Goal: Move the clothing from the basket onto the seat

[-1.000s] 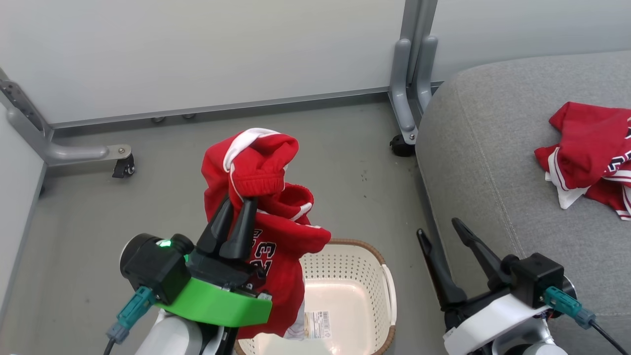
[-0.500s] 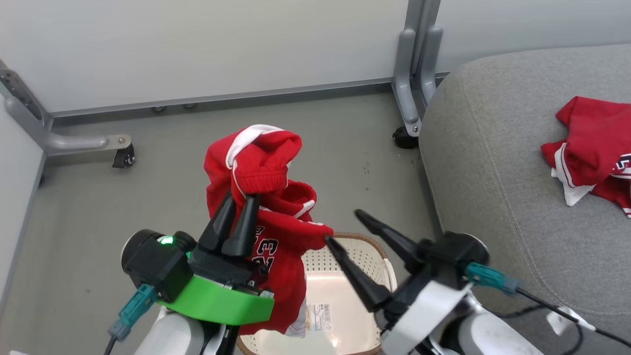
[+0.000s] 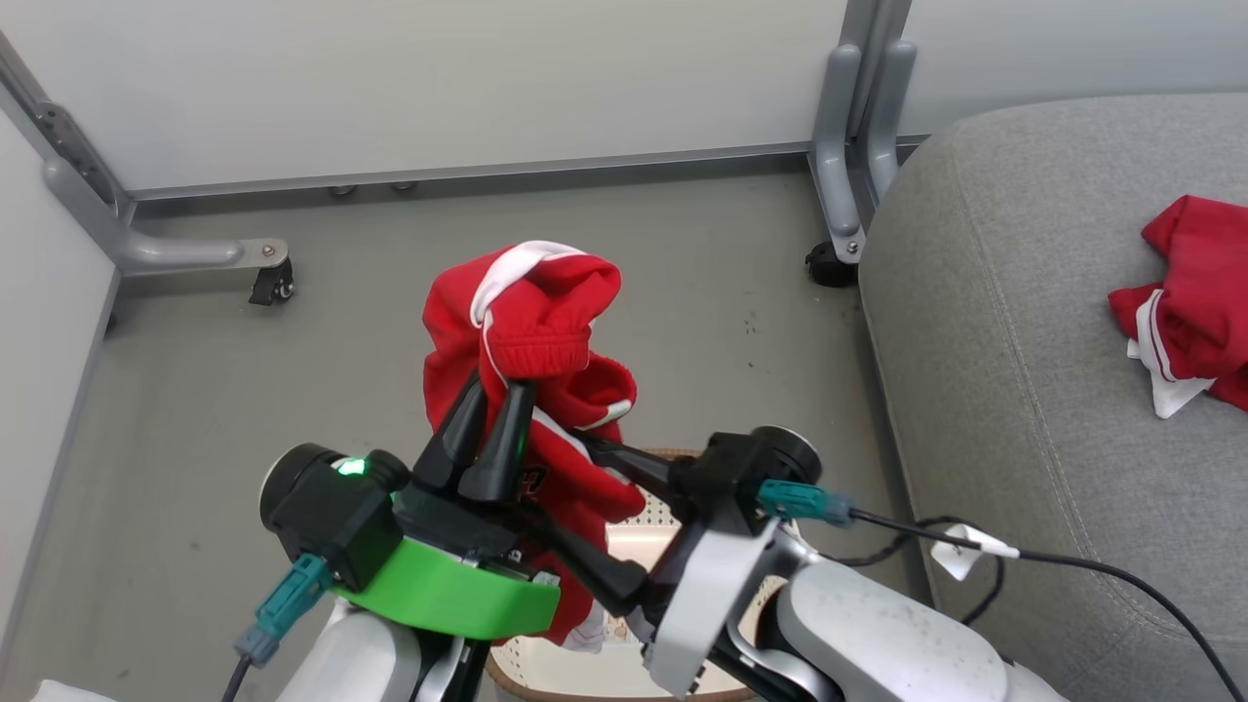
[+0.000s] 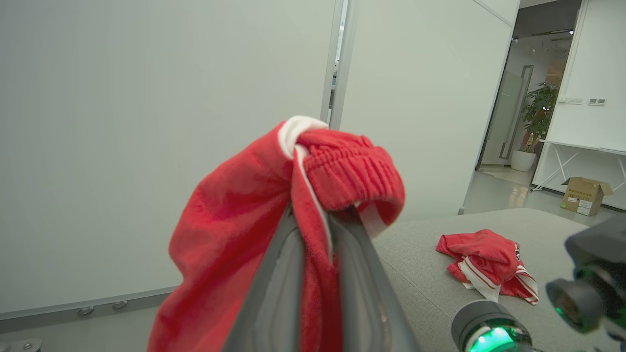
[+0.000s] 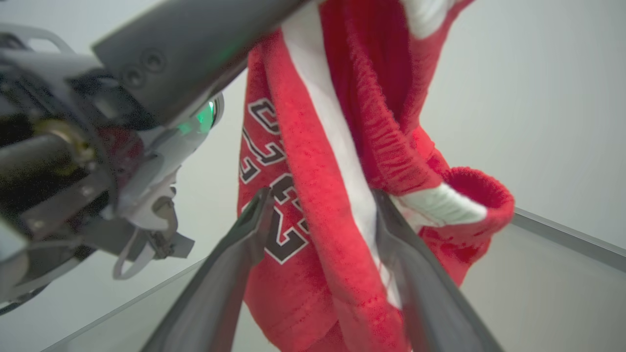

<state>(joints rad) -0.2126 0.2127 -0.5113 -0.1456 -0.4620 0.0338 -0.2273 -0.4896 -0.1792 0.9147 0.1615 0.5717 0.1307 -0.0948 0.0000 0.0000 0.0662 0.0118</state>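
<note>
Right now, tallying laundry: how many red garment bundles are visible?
2: one red fleecy basketball garment hanging from the left claw; one crumpled red bundle on the grey fabric seat, possibly several pieces.

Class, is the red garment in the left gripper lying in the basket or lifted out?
Lifted out: the left gripper, shut on the red garment, holds it above the basket. Whether its hem clears the rim, cannot tell.

Two bundles of red basketball clothing are showing: the hanging bundle (image 3: 531, 322) above the one basket (image 3: 645, 534), and the crumpled bundle (image 3: 1194, 292) on the one seat (image 3: 1024, 390) right of the basket. Two grippers are showing, the left gripper (image 3: 502, 385) and the right gripper (image 3: 558, 480).
</note>
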